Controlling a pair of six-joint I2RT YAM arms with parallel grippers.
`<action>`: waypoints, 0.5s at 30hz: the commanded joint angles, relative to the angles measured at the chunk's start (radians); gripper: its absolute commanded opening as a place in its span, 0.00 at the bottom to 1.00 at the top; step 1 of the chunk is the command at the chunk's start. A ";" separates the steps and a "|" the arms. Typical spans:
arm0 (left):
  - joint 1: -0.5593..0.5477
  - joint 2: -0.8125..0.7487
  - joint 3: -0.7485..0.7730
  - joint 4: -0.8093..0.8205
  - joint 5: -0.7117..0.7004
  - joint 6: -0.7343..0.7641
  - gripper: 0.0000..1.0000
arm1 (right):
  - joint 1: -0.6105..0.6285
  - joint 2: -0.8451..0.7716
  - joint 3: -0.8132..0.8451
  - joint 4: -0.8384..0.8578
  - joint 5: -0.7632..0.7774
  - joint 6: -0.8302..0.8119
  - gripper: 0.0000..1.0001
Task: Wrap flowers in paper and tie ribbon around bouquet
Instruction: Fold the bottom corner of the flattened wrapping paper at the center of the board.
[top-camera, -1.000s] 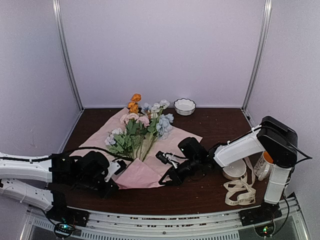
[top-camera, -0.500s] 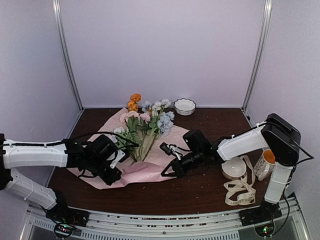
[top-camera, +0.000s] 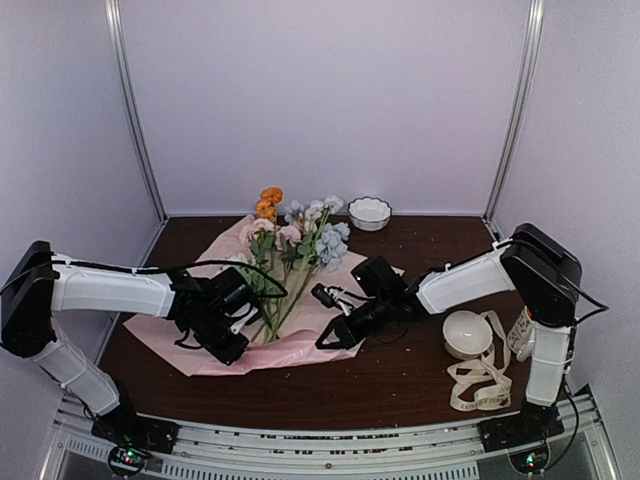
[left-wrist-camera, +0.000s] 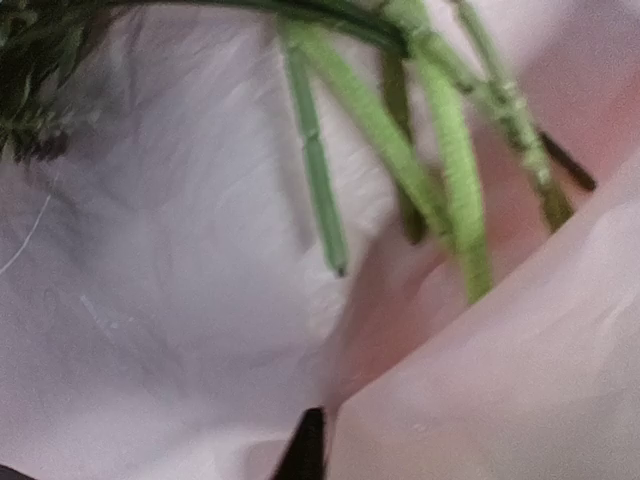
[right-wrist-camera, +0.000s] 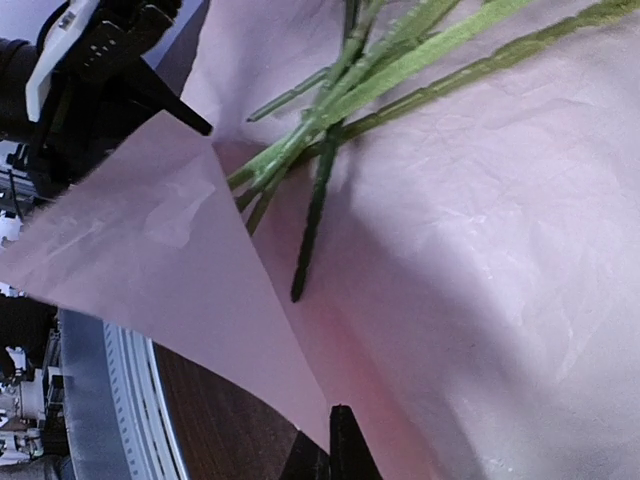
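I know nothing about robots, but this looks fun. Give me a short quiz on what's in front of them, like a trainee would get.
1. True or false: the ribbon is already tied around the flowers.
2. The flowers lie on: A) pink paper, B) a green cloth, C) a metal tray.
3. What stands at the back of the table, beyond the blooms?
Key: 1 false, the ribbon lies loose, apart from the flowers. 2 A. 3 a white bowl.
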 joint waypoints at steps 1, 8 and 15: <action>0.020 -0.021 0.000 -0.158 -0.098 -0.047 0.25 | -0.023 0.037 0.045 -0.127 0.082 0.001 0.00; -0.029 -0.157 0.110 -0.258 -0.217 -0.101 0.54 | -0.023 0.060 0.076 -0.171 0.082 0.021 0.00; -0.251 -0.178 0.165 -0.073 -0.129 0.013 0.49 | -0.022 0.061 0.082 -0.173 0.079 0.042 0.00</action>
